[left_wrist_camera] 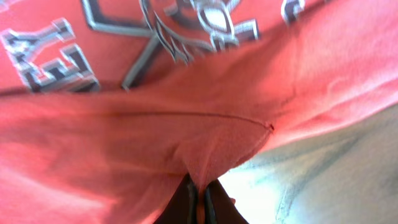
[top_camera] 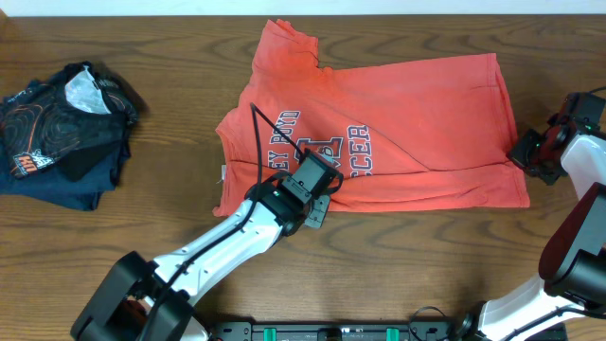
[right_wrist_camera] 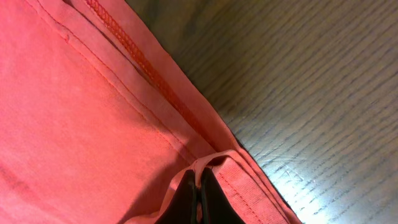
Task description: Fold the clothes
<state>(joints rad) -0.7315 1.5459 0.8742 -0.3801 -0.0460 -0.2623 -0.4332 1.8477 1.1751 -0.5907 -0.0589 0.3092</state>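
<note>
- The coral short-sleeved cotton T-shirt (top_camera: 407,114) with blue block lettering lies spread on the wooden table (top_camera: 189,38), centre to right.
- Left claw (left_wrist_camera: 200,198) is clamped on its near edge below the lettering; right claw (right_wrist_camera: 198,194) is clamped on the stitched hem at the right side.
- Soft, light, limp cloth, likely to sag; hems give the surest hold.
- A dark swirl-printed garment (top_camera: 62,128) lies bundled far left, well apart, likely no obstacle.

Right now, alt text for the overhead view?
An orange T-shirt lies on a table; the left arm has jaws shut on its near edge, the right arm on its right edge. A dark garment sits far left.
</note>
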